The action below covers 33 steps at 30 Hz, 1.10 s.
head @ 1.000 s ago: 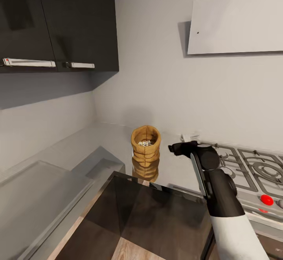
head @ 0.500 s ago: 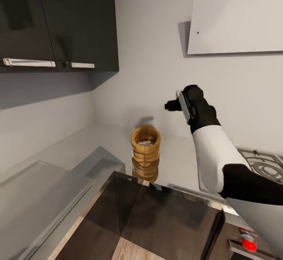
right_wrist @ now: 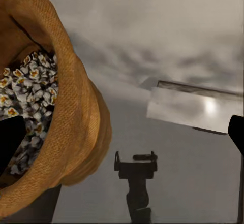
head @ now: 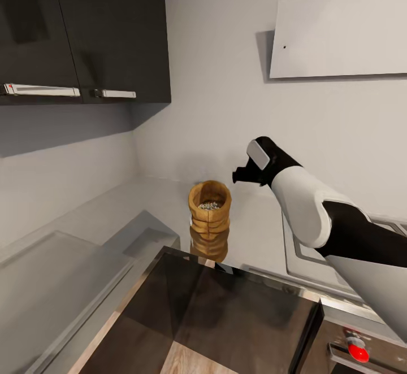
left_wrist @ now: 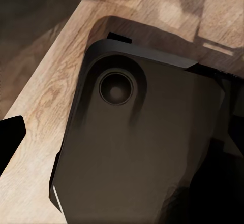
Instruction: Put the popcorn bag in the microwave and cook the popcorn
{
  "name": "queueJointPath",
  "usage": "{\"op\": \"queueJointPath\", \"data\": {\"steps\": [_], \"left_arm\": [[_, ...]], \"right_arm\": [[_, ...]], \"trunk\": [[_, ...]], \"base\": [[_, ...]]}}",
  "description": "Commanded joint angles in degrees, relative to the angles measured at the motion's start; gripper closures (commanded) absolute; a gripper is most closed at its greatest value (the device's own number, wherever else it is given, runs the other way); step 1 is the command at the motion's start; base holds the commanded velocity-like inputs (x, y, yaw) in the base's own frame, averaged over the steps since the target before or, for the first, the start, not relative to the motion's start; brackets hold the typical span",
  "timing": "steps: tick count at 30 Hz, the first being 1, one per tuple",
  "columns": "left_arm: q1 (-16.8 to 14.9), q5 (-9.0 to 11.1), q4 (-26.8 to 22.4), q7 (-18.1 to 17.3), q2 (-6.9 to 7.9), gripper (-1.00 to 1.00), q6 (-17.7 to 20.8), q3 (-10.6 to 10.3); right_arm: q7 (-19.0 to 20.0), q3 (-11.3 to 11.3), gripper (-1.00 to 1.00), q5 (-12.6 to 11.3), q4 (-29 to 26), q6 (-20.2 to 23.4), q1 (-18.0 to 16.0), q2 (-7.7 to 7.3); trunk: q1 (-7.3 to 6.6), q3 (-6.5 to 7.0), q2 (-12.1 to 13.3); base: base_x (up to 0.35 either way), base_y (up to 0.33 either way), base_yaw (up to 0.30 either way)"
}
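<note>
A: Head view first: where's the popcorn bag (head: 210, 206) now?

B: Upright on the glossy table (head: 113, 210), where it was a second ago. It sits just below and to the left of the right end effector (head: 242, 174), apart from it. Kernels show in the open mouth.

A: So what changed?

B: The arm. A second ago the right end effector hung low beside the bag, near the gas hob (head: 305, 255). Half a second ago it had lifted well above the table. Now it has dipped and swung towards the bag's rim, tips pointing at it.

A: Holding anything?

B: Nothing. In the right wrist view the bag (right_wrist: 61, 127) fills one side, with dark finger edges at the two borders. That suggests the jaws stand wide apart, though the view is poor, so I can't be sure.

A: And the left end effector?

B: I cannot tell. The left wrist view shows a dark panel over the wooden floor (left_wrist: 46, 97).

A: Meaning for the task?

B: Probably a fresh approach from above for the grasp. The pick-up is not yet made.
</note>
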Motion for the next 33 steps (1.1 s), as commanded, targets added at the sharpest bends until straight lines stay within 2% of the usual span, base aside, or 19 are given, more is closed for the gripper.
{"op": "queueJointPath", "data": {"steps": [1, 14, 25, 33], "left_arm": [[0.0, -0.1, -0.1, 0.0, -0.02, -1.00, -0.1, 0.4], [0.0, -0.2, -0.1, 0.0, -0.02, -1.00, -0.1, 0.4], [0.0, -0.2, -0.1, 0.0, -0.02, -1.00, 0.0, 0.4], [0.0, -0.2, -0.1, 0.1, -0.02, -1.00, 0.0, 0.4]], "right_arm": [[-0.6, -0.1, -1.00, -0.8, -0.1, 0.1, 0.0, 0.02], [-0.7, 0.3, -1.00, -0.6, 1.9, 0.0, 0.1, 0.02], [-1.2, 0.5, -1.00, -0.3, 2.3, -0.1, 0.1, 0.02], [-4.9, 0.5, -1.00, -0.3, 8.7, -1.2, 0.1, 0.02]], "trunk": [[0.00, -0.06, 0.0], [0.00, -0.06, 0.0], [0.00, -0.06, 0.0], [0.00, -0.06, 0.0]], "base": [[0.000, 0.000, 0.000], [0.000, 0.000, 0.008], [0.000, 0.000, 0.204], [0.000, 0.000, 0.007]]}}
